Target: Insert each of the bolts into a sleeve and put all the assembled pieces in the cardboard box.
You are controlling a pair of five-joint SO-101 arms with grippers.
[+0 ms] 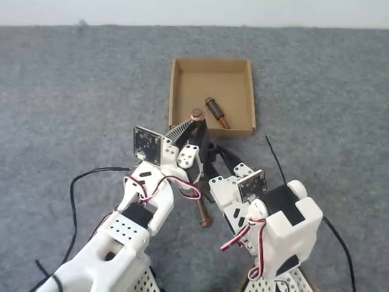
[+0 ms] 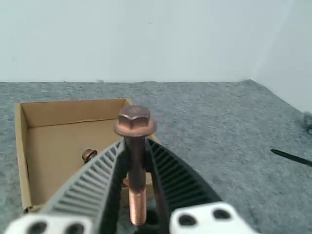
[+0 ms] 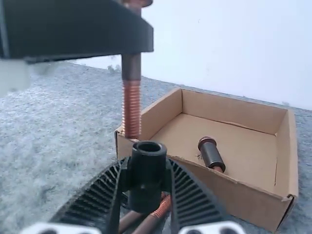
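Copper-coloured, a spare bolt (image 1: 202, 213) is lying on the grey mat (image 1: 73, 91) between the arms. The right gripper (image 3: 146, 168) is clamping a black sleeve (image 3: 145, 195) upright. The left gripper (image 2: 135, 151) is pinching a bolt (image 2: 135, 124) thread down, its tip near the sleeve's mouth. Beyond, the box (image 1: 173, 91) is holding one assembled piece (image 1: 216, 111).

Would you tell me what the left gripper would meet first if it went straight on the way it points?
Probably the box: the left gripper, shut on a bolt, points into it. Whether the floor or the far wall comes first is unclear.
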